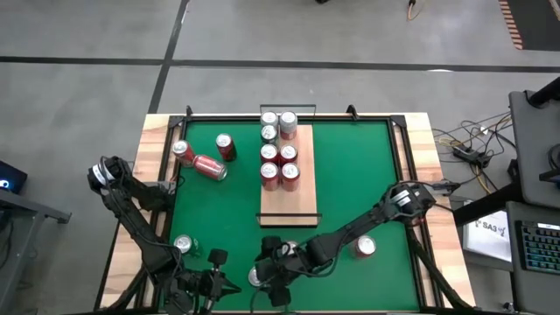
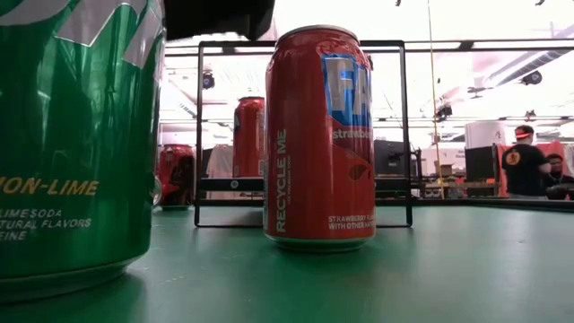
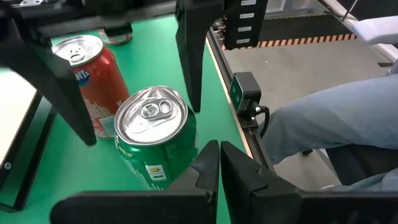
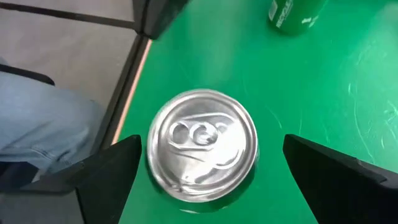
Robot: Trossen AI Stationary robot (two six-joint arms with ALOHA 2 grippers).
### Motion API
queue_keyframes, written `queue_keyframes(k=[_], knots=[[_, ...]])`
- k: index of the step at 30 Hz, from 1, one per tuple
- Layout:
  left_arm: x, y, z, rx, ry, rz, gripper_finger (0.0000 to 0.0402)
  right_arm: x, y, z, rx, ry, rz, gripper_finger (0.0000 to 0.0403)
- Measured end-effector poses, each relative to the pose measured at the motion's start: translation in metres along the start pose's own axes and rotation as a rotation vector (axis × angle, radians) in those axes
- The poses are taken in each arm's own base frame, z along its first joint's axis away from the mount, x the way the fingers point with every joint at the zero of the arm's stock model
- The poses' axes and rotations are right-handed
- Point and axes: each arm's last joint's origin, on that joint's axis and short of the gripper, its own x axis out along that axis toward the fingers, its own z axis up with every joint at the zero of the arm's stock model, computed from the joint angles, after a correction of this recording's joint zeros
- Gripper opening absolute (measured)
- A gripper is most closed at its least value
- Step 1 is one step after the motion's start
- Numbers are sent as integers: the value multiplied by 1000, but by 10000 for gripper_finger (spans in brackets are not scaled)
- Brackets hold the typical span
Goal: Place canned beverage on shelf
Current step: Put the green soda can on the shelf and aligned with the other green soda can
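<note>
**Right gripper spread over a green can at the table's near edge**

The green mat (image 1: pixel 350 188) covers the table. On it lies the shelf (image 1: pixel 289 197), a long pale wood-grain board with black rails at its short ends, running from the far edge toward the middle. Its far half carries upright cans (image 1: pixel 279 153) in two rows, silver and red tops; its near half is bare.

The green can (image 4: pixel 203 144) stands upright near the mat's near edge, just beyond the shelf's near end. The right gripper (image 4: pixel 208 168) hangs directly above it, fingers spread wide on either side of the silver lid and not touching it. The left gripper (image 3: pixel 219 171) waits at the near left, fingers pressed together, beside the can.

The left wrist view shows a red can (image 3: pixel 93 81) right behind the green one. The low view shows the same red can (image 2: pixel 320 139), with a strawberry label, standing before the black rail (image 2: pixel 300 135).
</note>
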Motion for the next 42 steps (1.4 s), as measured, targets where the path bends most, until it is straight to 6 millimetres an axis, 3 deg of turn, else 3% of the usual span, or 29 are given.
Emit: queue_keyframes(k=[10,16,26,28,34,42], knots=[[0,1,0,0,-8,16,0,4,-4,-2,4,17,27,383],[0,1,0,0,-8,16,0,19,-7,-12,13,62,47,378],[0,1,1,2,-12,21,0,15,-6,-4,-5,40,51,289],[-1,1,2,7,-15,20,0,13,-5,1,-6,31,52,288],[-11,5,11,46,-53,34,0,-16,-6,31,37,-10,17,288],[-37,14,34,58,-133,11,0,-78,-15,79,104,-101,-177,288]])
